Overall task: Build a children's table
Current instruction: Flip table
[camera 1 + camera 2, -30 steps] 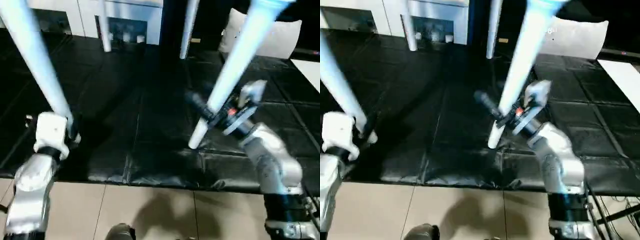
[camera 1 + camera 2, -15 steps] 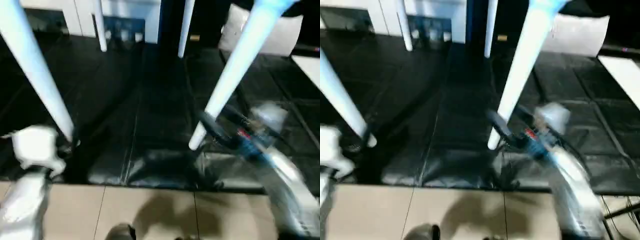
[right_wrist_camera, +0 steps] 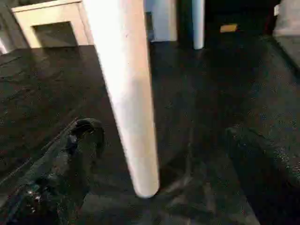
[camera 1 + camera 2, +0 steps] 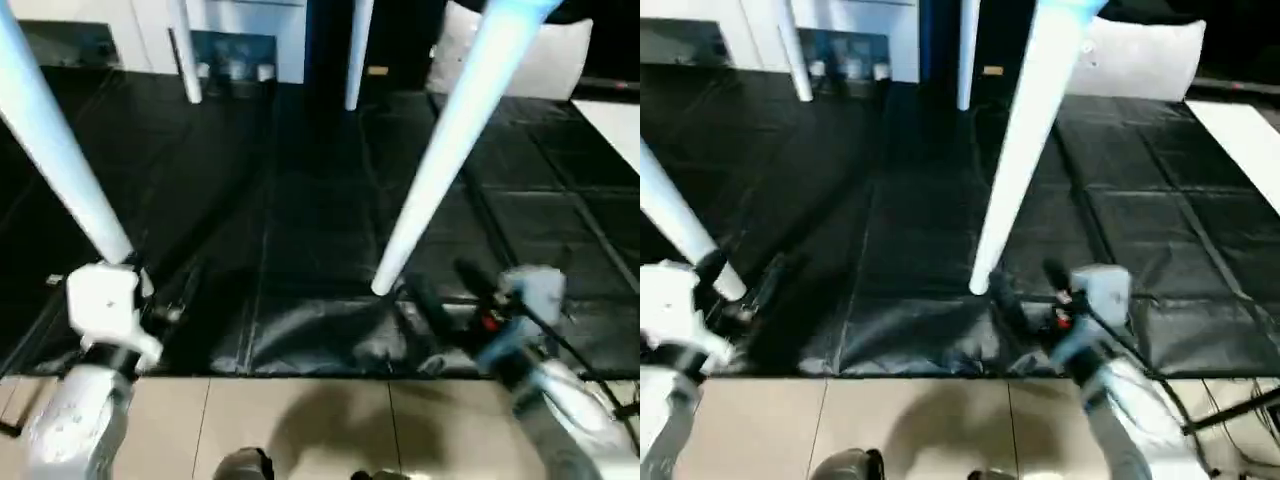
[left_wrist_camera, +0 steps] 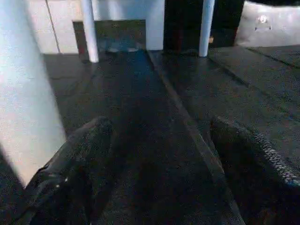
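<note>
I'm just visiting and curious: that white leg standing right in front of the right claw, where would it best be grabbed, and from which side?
Probably low on the round shaft of the near right leg, just above its foot on the black mat. The right gripper, open, already sits level with that end on the robot's side, so coming straight forward lets the two fingers close across the narrow round section.

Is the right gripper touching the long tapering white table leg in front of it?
Apart. In the right wrist view the white leg stands between the open black fingers of the right gripper, with dark floor mat visible on both sides.
</note>
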`<state>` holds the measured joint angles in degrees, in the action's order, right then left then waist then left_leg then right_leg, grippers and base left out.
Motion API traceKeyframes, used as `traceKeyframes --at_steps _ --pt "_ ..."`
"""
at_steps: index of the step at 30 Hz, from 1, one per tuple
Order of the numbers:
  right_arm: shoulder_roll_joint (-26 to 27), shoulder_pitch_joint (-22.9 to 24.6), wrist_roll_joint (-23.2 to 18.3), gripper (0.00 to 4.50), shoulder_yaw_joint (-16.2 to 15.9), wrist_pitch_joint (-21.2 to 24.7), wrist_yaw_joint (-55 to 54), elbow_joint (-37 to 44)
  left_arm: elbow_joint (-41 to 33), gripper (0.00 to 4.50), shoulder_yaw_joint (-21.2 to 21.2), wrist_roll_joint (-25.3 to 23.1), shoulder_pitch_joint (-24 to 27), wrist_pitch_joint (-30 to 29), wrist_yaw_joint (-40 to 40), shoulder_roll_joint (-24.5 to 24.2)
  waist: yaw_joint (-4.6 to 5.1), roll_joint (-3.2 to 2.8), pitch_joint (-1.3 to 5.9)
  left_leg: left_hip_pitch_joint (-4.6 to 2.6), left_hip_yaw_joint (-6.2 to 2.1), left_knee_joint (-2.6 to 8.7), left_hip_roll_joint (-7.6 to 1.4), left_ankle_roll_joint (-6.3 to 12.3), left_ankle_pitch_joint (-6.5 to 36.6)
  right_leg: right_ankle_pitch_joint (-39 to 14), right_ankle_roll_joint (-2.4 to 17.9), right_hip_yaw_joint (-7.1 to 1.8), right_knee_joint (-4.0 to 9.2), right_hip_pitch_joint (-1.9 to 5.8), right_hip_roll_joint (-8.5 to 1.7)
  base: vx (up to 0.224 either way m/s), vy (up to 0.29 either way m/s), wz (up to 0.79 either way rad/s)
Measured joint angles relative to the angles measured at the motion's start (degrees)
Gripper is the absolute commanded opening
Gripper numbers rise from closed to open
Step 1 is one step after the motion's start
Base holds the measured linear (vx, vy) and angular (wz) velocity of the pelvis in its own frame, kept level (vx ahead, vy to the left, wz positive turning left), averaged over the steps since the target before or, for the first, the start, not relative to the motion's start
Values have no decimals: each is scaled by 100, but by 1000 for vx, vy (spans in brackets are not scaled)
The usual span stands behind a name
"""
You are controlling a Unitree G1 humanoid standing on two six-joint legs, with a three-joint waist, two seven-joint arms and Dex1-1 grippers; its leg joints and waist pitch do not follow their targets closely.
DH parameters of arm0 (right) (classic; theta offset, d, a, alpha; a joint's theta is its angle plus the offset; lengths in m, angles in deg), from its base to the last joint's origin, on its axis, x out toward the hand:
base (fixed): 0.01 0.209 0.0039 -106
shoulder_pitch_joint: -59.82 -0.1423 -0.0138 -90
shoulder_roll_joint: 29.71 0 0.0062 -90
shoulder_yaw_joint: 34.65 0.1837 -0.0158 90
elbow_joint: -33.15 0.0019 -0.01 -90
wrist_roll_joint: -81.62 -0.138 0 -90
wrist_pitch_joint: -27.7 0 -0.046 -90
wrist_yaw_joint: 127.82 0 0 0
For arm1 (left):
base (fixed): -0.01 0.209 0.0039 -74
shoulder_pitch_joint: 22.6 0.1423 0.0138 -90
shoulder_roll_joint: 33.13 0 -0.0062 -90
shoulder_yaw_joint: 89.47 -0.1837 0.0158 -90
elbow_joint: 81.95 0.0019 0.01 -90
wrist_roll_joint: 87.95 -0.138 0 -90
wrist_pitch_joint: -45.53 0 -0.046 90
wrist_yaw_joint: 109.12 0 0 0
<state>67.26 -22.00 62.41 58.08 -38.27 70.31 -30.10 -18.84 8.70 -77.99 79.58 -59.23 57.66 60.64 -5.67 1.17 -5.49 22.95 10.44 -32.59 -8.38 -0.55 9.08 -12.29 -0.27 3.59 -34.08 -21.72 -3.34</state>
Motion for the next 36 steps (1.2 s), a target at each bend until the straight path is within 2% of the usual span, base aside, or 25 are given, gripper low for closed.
traceKeyframes --at_steps 7,19,22,23,24,26,27,28,30,32,33,34,35,36 --pt "95 -27 103 450 -93 109 -238 -10 90 376 -252 -80 33 -94 29 85 17 -42 9 6 0 8 -3 0 0 22 32 5 -5 -5 2 0 0 0" --pt "105 -108 227 450 -140 63 -409 -116 88 376 -360 -130 31 -168 40 87 48 -43 11 2 0 -7 -3 -2 -4 29 17 3 -6 1 1 0 0 0" --pt "101 -116 302 450 -138 51 -434 -205 88 376 -363 -139 1 -206 41 67 53 -49 21 33 0 -16 -4 14 -19 64 46 8 -9 -23 3 0 0 0" --pt "101 -113 305 450 -138 51 -438 -228 85 376 -367 -139 -14 -219 41 68 57 -61 37 73 0 -31 -8 43 -36 79 50 15 -13 -52 5 0 0 0" --pt "101 -117 307 450 -138 50 -440 -229 76 376 -371 -140 -26 -226 41 66 62 -78 71 150 -1 -63 -14 79 -57 98 56 22 -34 -120 7 0 0 0" --pt "96 -142 312 450 -137 46 -441 -229 68 376 -410 -147 -84 -229 43 64 64 -124 115 366 -20 -198 -29 152 -84 141 62 45 -123 -312 8 -40 11 1" --pt "96 -150 313 450 -139 46 -443 -233 68 376 -442 -166 -104 -231 43 65 69 -146 129 473 -25 -222 -38 198 -117 199 61 55 -117 -398 10 -124 25 2" --pt "95 -152 315 450 -137 45 -446 -236 68 376 -463 -182 -113 -233 42 65 73 -166 139 540 -28 -231 -50 246 -158 254 70 71 -89 -442 16 -124 25 2" --pt "96 -162 337 450 -141 42 -452 -283 69 376 -470 -191 -139 -237 41 65 72 -208 150 646 -33 -249 -66 316 -239 386 81 118 -35 -523 12 -188 37 1" --pt "101 -168 339 450 -155 34 -452 -308 69 376 -465 -192 -148 -237 41 57 77 -253 143 672 -15 -241 -128 285 -303 410 81 246 25 -531 -4 -210 45 -5" --pt "108 -198 339 450 -176 25 -451 -315 75 376 -453 -193 -180 -238 42 15 19 -286 122 703 11 -221 -163 278 -395 149 116 330 -328 -559 -20 -253 25 1" --pt "110 -176 343 450 -189 16 -449 -335 118 376 -462 -194 -241 -240 37 -12 -26 -260 103 727 106 -204 -183 276 -461 -149 151 331 -881 -592 -23 -253 25 1" --pt "108 -152 363 450 -203 15 -445 -352 127 376 -461 -194 -309 -240 37 -16 -134 -199 112 735 243 -163 -187 270 -502 -390 137 309 -1265 -527 -3 -262 -52 18" --pt "81 -191 390 450 -203 -20 -439 -371 133 376 -459 -194 -371 -224 35 17 -300 -13 193 834 445 -162 -176 246 -507 -895 143 96 -1356 -435 63 -211 -126 18"
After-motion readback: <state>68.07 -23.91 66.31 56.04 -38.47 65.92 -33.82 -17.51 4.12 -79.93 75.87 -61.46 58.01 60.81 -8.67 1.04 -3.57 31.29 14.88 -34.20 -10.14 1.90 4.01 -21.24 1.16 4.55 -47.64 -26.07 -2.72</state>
